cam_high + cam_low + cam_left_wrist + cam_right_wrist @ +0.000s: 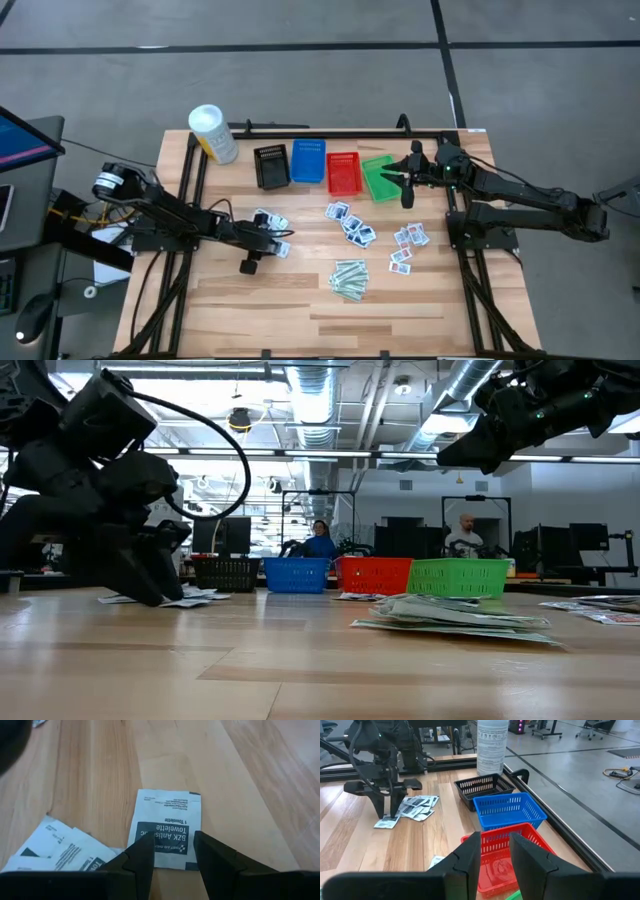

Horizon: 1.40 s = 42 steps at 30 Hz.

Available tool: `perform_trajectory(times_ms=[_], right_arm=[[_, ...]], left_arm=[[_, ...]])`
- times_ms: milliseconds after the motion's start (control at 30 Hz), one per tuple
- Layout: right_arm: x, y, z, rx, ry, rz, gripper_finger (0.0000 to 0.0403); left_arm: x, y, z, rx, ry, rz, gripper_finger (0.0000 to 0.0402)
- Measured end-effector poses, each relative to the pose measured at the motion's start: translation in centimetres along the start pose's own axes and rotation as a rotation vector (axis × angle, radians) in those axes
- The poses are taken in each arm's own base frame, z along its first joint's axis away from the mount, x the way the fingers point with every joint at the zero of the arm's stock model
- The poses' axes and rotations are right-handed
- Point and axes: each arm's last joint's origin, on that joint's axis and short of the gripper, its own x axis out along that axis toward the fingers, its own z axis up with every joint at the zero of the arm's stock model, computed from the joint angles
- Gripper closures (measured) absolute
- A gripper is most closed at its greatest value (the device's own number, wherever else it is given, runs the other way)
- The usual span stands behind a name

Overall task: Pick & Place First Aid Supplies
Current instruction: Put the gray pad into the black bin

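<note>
Thin flat towelette packet (165, 836) lying on wooden table (300, 300) beside small packet pile (268, 222), light, limp, slick, best pinched at an edge; left gripper (170, 851) fingers apart straddling it, right gripper (495, 851) slightly parted, empty above green basket (507, 852)

The table (300, 300) is showing pale planked wood with a smooth, faintly shiny finish. Just ahead of the left gripper (172, 851), whose fingers (142, 855) are looking like matt black plastic, a towelette packet (166, 832) is lying flat, its white paper-like skin giving off a dull sheen. Beyond the right gripper (495, 851), the red basket (507, 855), blue basket (509, 810) and black basket (485, 787) are showing moulded plastic mesh, slightly glossy.
</note>
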Motion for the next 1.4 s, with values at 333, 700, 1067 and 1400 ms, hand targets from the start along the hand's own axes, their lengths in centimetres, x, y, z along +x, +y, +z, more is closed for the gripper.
perform_trajectory(times_ms=[333,700,1067,1400], right_arm=[[0.0,0.0,0.0,0.0,0.0,0.0,0.0305],[0.0,0.0,0.0,0.0,0.0,0.0,0.0305],[0.0,0.0,0.0,0.0,0.0,0.0,0.0305],[0.0,0.0,0.0,0.001,0.0,0.0,0.0305]], left_arm=[[0.2,0.0,-0.1,0.002,-0.004,-0.001,0.0309],[0.1,0.0,0.4,-0.001,-0.056,0.008,0.0341],[0.1,0.1,0.9,-0.005,-0.111,0.013,0.0342],[0.1,0.3,1.2,0.012,-0.142,0.061,0.0341]])
